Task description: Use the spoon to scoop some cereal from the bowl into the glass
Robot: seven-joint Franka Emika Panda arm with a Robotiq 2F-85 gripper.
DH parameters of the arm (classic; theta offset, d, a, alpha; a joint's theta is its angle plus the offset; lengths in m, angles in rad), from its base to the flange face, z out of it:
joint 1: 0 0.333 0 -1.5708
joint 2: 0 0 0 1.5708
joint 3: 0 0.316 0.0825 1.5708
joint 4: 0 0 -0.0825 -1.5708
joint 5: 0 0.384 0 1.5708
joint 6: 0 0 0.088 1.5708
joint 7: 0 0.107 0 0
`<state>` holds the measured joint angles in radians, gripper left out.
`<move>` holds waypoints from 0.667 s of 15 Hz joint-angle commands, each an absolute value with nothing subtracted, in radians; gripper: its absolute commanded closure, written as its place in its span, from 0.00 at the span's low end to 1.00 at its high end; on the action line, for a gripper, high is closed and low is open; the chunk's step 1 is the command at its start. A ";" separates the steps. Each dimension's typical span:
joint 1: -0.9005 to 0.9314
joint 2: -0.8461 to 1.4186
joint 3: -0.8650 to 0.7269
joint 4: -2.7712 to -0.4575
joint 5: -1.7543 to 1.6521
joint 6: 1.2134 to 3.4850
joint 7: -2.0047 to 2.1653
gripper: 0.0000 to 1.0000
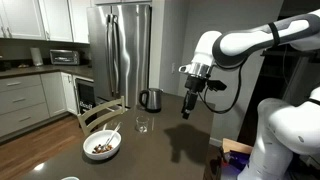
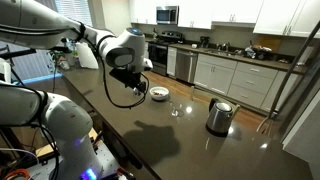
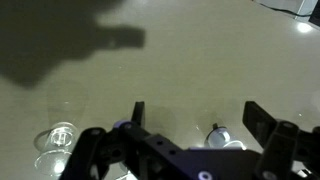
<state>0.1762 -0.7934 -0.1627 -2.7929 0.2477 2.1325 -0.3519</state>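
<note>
The white bowl [image 1: 101, 146] stands on the dark table near its edge and holds brown cereal [image 1: 100, 147]. The light spoon [image 1: 113, 132] rests in it with the handle leaning over the rim. The bowl also shows in an exterior view [image 2: 159, 93]. The small clear glass [image 1: 142, 125] stands between the bowl and the kettle. It also shows in an exterior view [image 2: 176, 108] and at the lower left of the wrist view [image 3: 57, 140]. My gripper [image 1: 187, 110] hangs open and empty in the air above the table, away from the glass. Its fingers spread wide in the wrist view [image 3: 200, 120].
A steel kettle [image 1: 150, 99] with a dark handle stands behind the glass and shows in an exterior view [image 2: 219, 116]. The dark tabletop [image 1: 170, 140] stretches under the gripper. A chair [image 1: 100, 113] stands at the table's far edge.
</note>
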 commanded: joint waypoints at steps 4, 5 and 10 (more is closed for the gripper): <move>0.167 -0.792 -0.155 -2.790 0.254 2.127 -0.357 0.00; 0.167 -0.792 -0.155 -2.790 0.254 2.127 -0.357 0.00; 0.201 -0.644 -0.186 -2.697 0.280 2.155 -0.393 0.00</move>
<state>0.1762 -0.7889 -0.1632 -2.7891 0.2486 2.1320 -0.3519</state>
